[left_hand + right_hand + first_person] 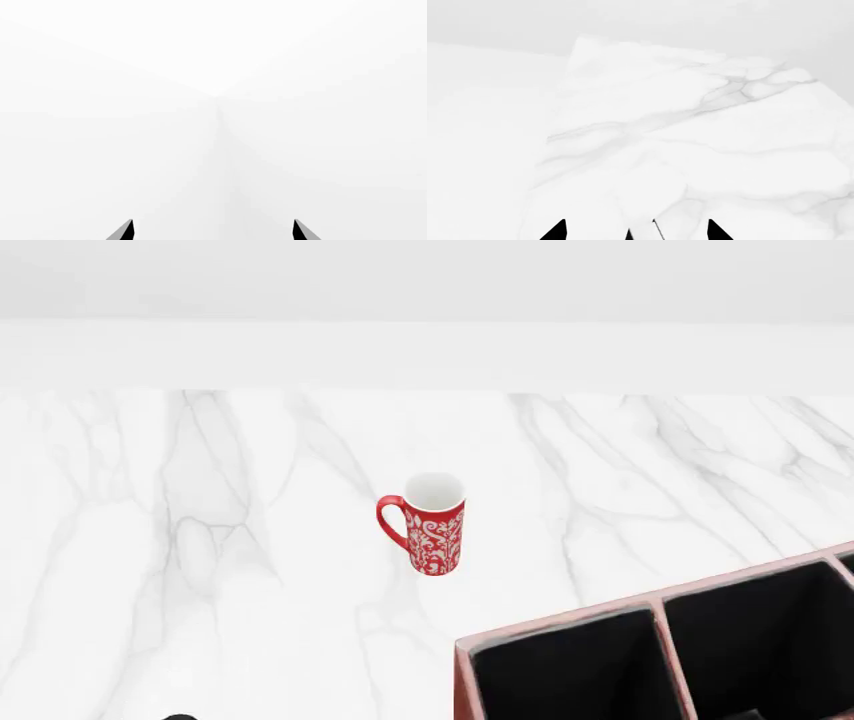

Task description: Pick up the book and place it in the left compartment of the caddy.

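Both hands spread and empty; no book in sight, caddy (461, 680) compartments bare — the whole job's ahead.

Red mug (430, 523) beyond caddy (561, 628) on marble table (200, 570)
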You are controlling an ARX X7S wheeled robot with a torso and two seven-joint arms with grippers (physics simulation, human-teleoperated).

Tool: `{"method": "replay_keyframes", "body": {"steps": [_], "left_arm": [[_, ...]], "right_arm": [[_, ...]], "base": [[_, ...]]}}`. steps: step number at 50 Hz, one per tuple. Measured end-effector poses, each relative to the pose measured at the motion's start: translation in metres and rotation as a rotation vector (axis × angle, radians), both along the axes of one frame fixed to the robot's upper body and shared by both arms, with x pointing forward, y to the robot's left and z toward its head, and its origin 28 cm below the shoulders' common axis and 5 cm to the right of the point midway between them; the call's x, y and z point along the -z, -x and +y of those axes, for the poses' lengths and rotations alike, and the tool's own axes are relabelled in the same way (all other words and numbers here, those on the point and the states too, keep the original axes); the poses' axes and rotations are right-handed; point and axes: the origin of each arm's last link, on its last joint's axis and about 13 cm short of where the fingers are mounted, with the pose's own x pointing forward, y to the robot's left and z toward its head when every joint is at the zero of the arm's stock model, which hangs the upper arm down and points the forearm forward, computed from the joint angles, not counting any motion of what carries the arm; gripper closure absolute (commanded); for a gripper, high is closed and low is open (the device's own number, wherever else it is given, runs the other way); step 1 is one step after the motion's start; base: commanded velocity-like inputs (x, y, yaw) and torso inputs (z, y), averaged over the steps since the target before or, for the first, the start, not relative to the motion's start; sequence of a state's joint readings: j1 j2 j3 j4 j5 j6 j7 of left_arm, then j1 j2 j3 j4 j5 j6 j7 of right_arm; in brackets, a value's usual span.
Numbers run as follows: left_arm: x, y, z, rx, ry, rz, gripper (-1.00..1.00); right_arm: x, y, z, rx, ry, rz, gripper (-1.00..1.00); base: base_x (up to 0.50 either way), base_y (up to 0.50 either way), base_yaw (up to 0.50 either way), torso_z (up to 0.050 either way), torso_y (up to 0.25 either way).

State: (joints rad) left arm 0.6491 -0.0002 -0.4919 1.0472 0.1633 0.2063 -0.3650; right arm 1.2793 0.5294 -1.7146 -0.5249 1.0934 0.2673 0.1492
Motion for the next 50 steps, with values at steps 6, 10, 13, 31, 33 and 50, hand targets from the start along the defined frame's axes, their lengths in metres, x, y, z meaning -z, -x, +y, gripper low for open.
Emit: {"method": "replay_keyframes", "body": {"steps": [6, 10, 13, 31, 33, 50], "left_arm": [[0.0, 0.0, 0.0, 0.0, 0.0, -0.001, -1.0], [0.0, 0.0, 0.0, 0.0, -0.001, 0.0, -1.0], [0.0, 0.0, 0.0, 0.0, -0.001, 0.0, -1.0], [0.0, -0.001, 0.0, 0.001, -0.002, 0.0, -1.0], [0.0, -0.001, 0.0, 0.001, -0.002, 0.0, -1.0], [0.0, -0.002, 0.0, 0.002, -0.001, 0.001, -1.0]], "right_arm": [[0.0, 0.005, -0.001, -0.008, 0.041, 0.054, -1.0], [-0.001, 0.007, -0.001, -0.015, 0.061, 0.077, -1.0], [-0.001, 0.009, -0.002, -0.019, 0.074, 0.091, -1.0], [0.006, 0.01, -0.005, -0.023, 0.11, 0.105, -1.0], [0.006, 0.009, -0.006, -0.024, 0.109, 0.099, -1.0], [0.013, 0.007, -0.014, -0.007, 0.119, 0.079, -1.0]], "base": [[0.0, 0.0, 0.0, 0.0, 0.0], [0.0, 0.0, 0.0, 0.0, 0.0], [0.0, 0.0, 0.0, 0.0, 0.0], [0.0, 0.0, 0.0, 0.0, 0.0], [0.0, 0.0, 0.0, 0.0, 0.0], [0.0, 0.0, 0.0, 0.0, 0.0]]}}
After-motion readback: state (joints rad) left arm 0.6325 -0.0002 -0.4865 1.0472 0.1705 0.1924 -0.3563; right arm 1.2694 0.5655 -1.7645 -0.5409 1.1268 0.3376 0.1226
